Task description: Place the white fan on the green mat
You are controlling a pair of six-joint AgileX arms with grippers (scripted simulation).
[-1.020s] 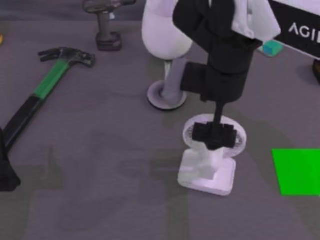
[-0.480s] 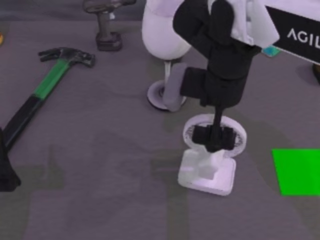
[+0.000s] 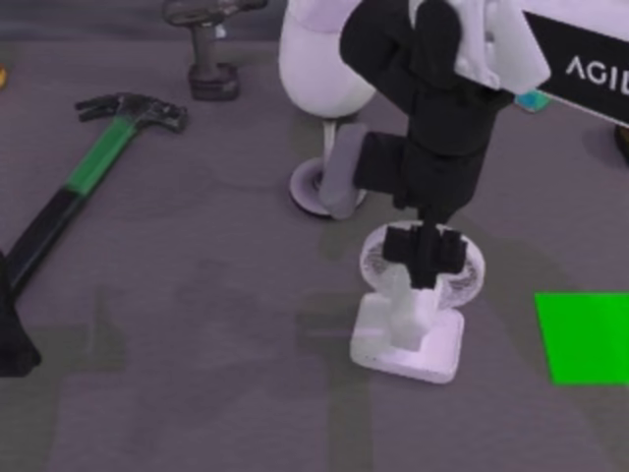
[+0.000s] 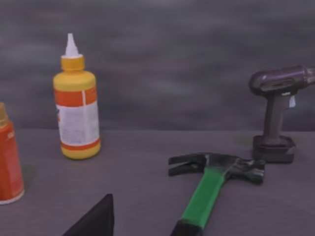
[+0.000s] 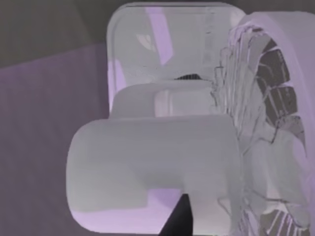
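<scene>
The white fan [image 3: 408, 339] stands on its square base right of the table's centre, its round grilled head under my right gripper [image 3: 424, 258]. That gripper comes down from above and is shut on the fan's head and neck. In the right wrist view the fan [image 5: 157, 162] fills the picture, with one dark fingertip [image 5: 182, 216] against its body. The green mat [image 3: 585, 336] lies flat at the right edge, a short gap to the right of the fan's base. My left gripper [image 3: 10, 334] is parked at the table's left edge, open, and one of its fingertips [image 4: 98, 219] shows.
A tall white wine glass [image 3: 319, 79] stands just behind the fan. A green-handled hammer [image 3: 98, 162] lies at the left, a drill [image 3: 208, 59] at the back. A yellow bottle [image 4: 76, 105] and an orange bottle [image 4: 7, 162] stand beyond the hammer. A small teal block [image 3: 536, 95] sits back right.
My right gripper has closed in on the fan's head and shifted slightly toward the back. The fan's head has stayed where it was; the base has barely shifted. The left arm has not moved.
</scene>
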